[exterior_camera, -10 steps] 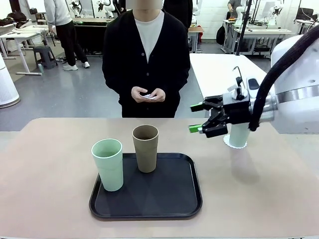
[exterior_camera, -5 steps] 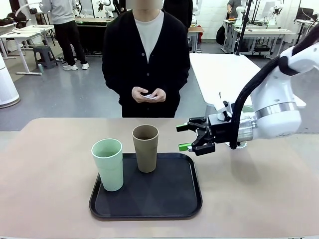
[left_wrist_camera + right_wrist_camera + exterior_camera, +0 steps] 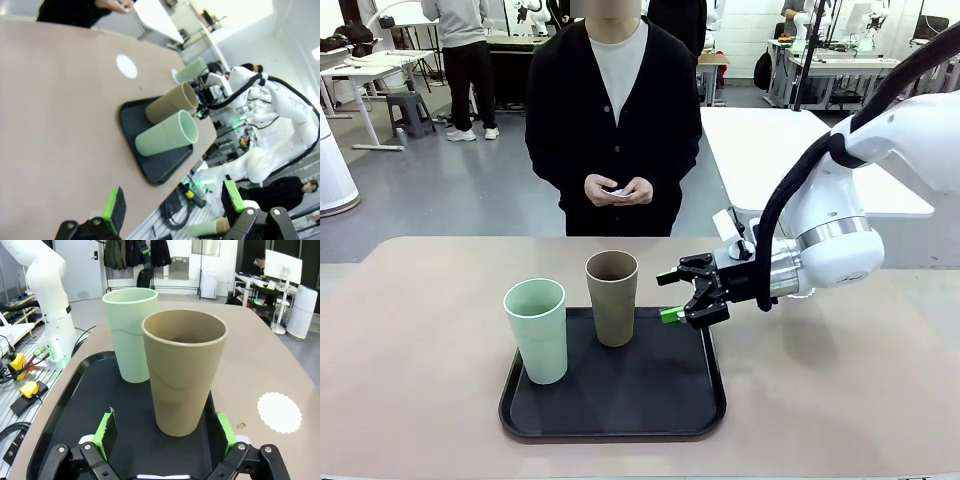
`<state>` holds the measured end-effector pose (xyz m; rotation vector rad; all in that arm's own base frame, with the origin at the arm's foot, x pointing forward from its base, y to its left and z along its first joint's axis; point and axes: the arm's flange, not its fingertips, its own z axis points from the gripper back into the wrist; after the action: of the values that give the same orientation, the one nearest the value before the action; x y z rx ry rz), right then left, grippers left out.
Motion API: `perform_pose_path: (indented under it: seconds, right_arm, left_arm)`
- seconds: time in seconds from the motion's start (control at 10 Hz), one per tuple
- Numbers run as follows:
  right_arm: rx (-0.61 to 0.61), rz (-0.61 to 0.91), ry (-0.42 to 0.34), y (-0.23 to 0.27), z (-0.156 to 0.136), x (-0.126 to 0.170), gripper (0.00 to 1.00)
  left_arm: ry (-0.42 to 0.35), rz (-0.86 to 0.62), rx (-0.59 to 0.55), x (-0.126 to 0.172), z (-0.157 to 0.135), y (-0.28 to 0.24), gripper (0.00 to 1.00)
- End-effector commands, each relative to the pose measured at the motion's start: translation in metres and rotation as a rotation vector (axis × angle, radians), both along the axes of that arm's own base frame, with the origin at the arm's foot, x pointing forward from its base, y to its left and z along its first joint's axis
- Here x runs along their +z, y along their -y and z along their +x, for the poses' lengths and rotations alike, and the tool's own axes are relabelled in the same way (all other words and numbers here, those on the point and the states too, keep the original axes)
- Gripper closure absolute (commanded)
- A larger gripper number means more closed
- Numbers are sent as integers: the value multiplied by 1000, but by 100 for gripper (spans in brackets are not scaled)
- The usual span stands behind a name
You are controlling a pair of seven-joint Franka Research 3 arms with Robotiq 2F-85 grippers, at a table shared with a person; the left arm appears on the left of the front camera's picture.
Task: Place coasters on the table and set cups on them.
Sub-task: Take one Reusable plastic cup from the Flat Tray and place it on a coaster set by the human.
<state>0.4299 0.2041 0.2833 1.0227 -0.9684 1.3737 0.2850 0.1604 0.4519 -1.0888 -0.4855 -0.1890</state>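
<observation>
desk (image 3: 880, 400): big tan top, everything sits on it

right arm (image 3: 840, 240): comes in from the right, low and roughly level over the desk, wrist turned so the pincer points left at the tray

tray (image 3: 660, 410): black, middle of the desk, carries two of the cups

brown cup (image 3: 612, 300): on the far part of the tray, upright, so its long axis is straight up and mouth on top. This looks like the one to go for.

mint cup (image 3: 538, 335): also upright on the tray, left of the brown one and a bit nearer

third cup (image 3: 192, 71): mint, already on its own lacy disc, right of the tray beside the right arm

key relation: brown cup is directly left of the right pincer (image 3: 668, 296), near but not touching. One finger is toward the far side and one toward the near side, so they straddle the cup's width, not its height.

right pincer state: wide open, nothing in it

left pincer (image 3: 173, 189): also open and empty, well apart from the tray, so the right arm is clearly the nearer one

coaster (image 3: 279, 412): bare white disc on the desk just past the tray's far edge

my guess: slide left a touch more, squeeze the cup's lower body, then carry it to that coaster
</observation>
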Motion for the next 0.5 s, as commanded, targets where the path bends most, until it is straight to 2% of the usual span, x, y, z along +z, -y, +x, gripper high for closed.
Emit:
perform_pose_path:
  seconds: [0.0, 0.4]
  right_arm:
    - [-14, -12, -18, -14, 9, -8, 0]
    - [-26, -14, -33, -25, 11, -14, 0]
  left_arm:
    - [13, -4, -4, 0, -1, -1, 0]
    - [13, -4, -4, 0, -1, -1, 0]
